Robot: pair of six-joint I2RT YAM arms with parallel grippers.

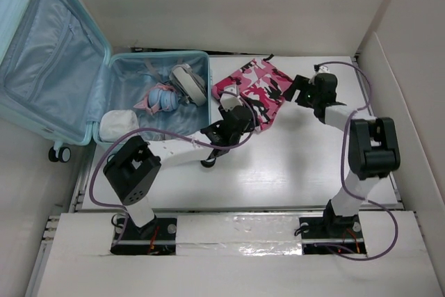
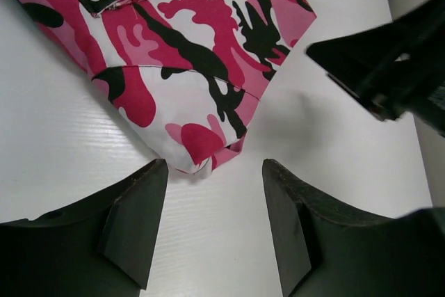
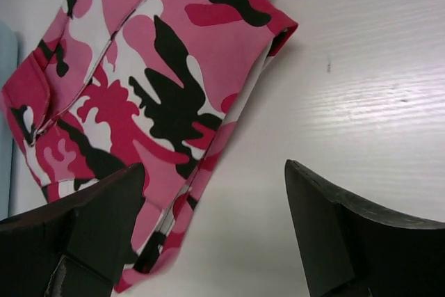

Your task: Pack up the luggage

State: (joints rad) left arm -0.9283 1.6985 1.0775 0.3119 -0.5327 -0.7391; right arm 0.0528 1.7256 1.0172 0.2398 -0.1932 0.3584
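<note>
Looking from top: luggage (image 1: 43,53) is lying open at the table's (image 1: 299,165) far-left corner, with items inside; camo cloth (image 1: 256,87) is lying just right of it, between left gripper (image 1: 231,110) and right gripper (image 1: 295,92).
Left wrist: left gripper (image 2: 214,189) is hovering at the cloth's corner, fingers spread, gripping nothing.
Right wrist: right gripper (image 3: 214,175) is hanging over the cloth's edge, fingers spread wide, empty.

The luggage (image 1: 49,53) is laid open at the far left of the table (image 1: 299,165), with its lid spread out to the left. What appear to be headsets (image 1: 161,99) and a pouch (image 1: 117,124) are seen in its base. A folded garment (image 1: 259,85) is laid just right of it, flanked by the left gripper (image 1: 233,102) at its near side and the right gripper (image 1: 297,90) on its right.
</note>
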